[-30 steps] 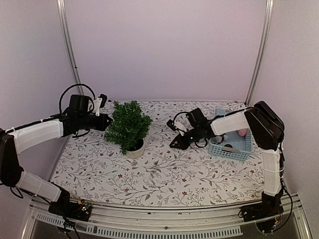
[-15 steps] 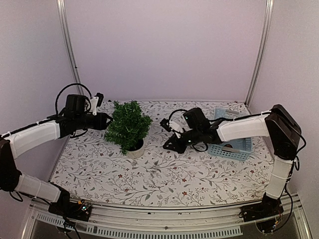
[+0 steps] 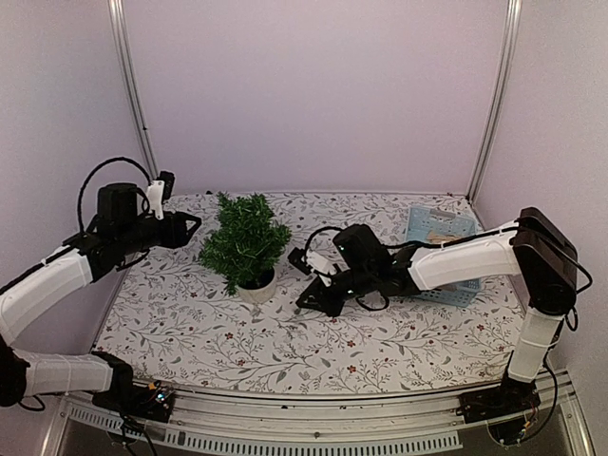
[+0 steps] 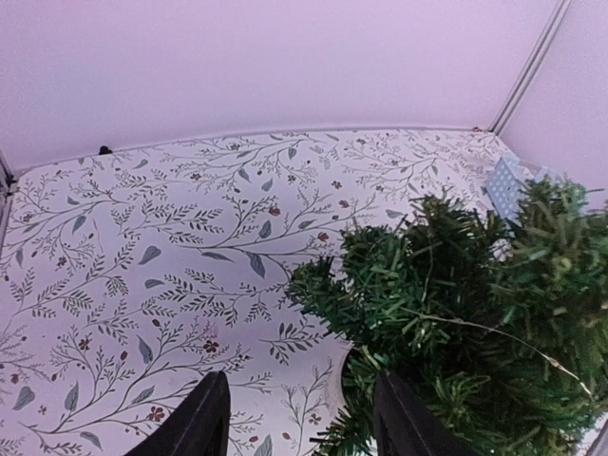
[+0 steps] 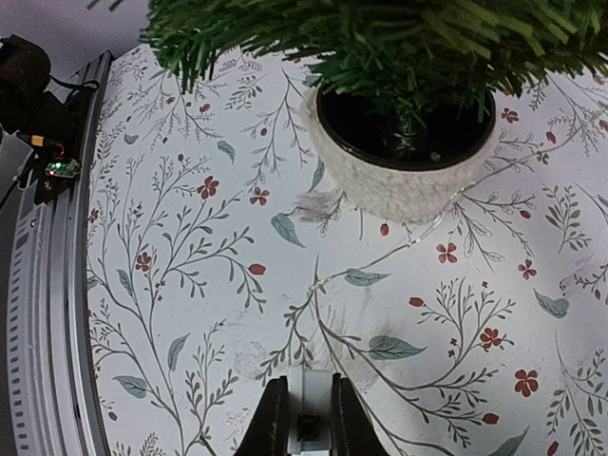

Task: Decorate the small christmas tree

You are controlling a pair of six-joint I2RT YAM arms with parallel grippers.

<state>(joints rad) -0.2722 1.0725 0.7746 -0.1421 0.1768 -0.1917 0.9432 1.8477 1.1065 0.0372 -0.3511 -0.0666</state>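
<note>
The small christmas tree [image 3: 245, 249] stands in its white pot [image 5: 404, 180] left of centre on the floral tabletop [image 3: 380, 342]. Just left of its branches hovers the left end effector [image 4: 299, 423], fingers released and well apart, nothing between them. Right of the pot, low over the tabletop, the right end effector [image 5: 304, 418] is clenched almost closed on a small, narrow white-and-black piece.
</note>
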